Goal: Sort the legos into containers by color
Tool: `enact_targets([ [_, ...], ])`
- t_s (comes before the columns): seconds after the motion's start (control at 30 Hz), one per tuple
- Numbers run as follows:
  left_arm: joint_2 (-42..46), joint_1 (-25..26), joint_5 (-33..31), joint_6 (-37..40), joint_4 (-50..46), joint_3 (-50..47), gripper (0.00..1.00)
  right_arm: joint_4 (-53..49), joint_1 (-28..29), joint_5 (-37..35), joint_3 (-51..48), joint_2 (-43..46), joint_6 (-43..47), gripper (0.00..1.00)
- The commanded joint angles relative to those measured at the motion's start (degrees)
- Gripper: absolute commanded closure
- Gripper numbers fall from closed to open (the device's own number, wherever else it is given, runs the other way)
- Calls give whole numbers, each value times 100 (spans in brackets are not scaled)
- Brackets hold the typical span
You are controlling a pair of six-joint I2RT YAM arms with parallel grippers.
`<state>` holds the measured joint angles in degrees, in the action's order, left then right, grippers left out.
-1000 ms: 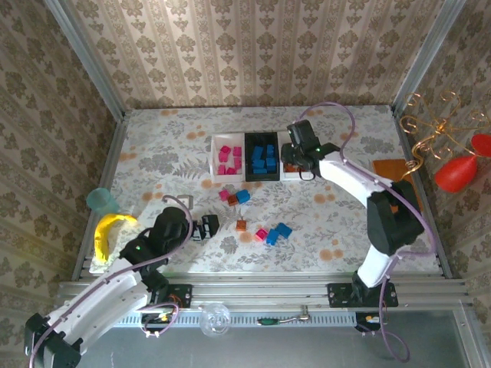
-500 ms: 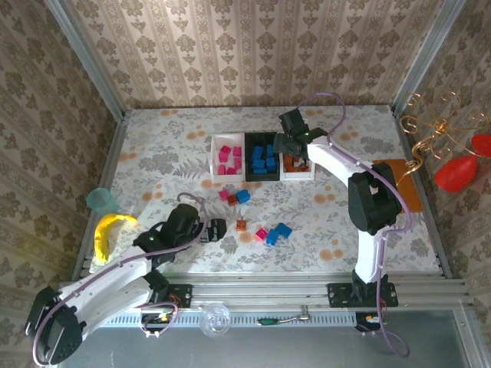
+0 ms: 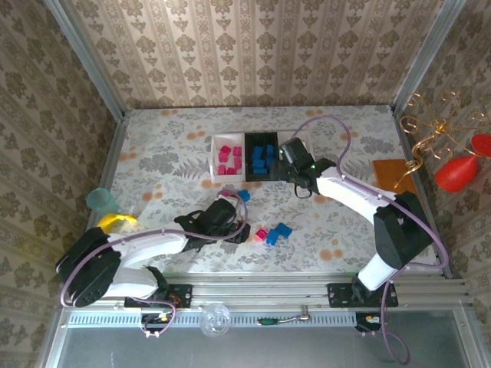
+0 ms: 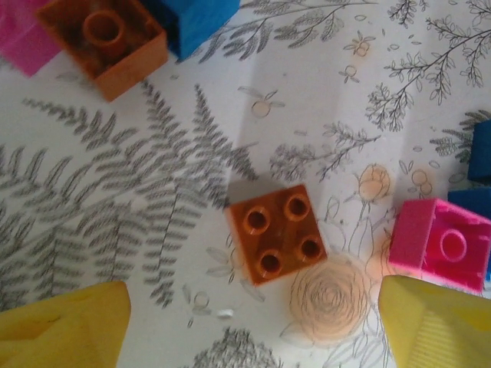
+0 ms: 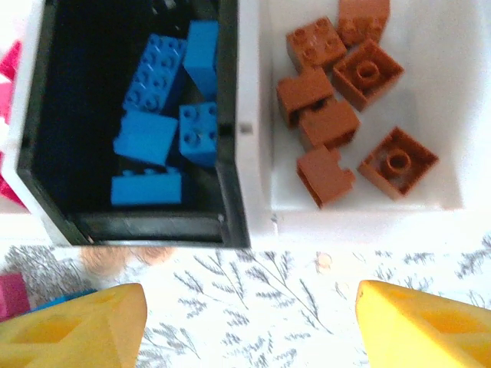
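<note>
In the left wrist view an orange lego [image 4: 276, 234] lies studs up on the table between the yellow fingertips [image 4: 61, 330] of my left gripper [image 4: 253, 326], which is open and touches nothing. A pink lego [image 4: 441, 245] lies just to its right. From above, the left gripper [image 3: 236, 229] hovers beside a pink lego [image 3: 261, 234] and a blue lego [image 3: 281, 229]. My right gripper [image 5: 249, 326] is open and empty over bare table in front of the black container [image 5: 230, 153] of blue legos and the white container [image 5: 368, 207] of orange-brown legos. The left white container [image 3: 215, 161] holds pink legos.
More loose legos lie near the left gripper: an upturned orange one [image 4: 103, 42], a blue one [image 4: 196, 23] and a pink one [image 4: 27, 42]. A teal cup [image 3: 100, 201] and a yellow object [image 3: 115, 222] sit at the left edge. An orange mat [image 3: 391, 169] lies at the right.
My left gripper has moved right, to above the loose orange lego. My right gripper has drawn back from over the right container toward its near edge and now stands open.
</note>
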<state>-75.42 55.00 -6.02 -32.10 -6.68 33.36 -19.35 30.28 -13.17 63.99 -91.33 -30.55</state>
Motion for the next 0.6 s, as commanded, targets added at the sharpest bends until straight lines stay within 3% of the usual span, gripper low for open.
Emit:
enact_targets([
  [0.0, -426, 148, -475, 380, 89, 428, 18, 251, 7, -89, -368, 519, -212, 26],
  [0.2, -1117, 301, -853, 325, -125, 733, 31, 239, 4, -224, -821, 1126, -224, 26],
  [0.57, -1498, 351, -781, 169, 220, 584, 48, 300, 4, -199, -1181, 1792, -294, 25],
])
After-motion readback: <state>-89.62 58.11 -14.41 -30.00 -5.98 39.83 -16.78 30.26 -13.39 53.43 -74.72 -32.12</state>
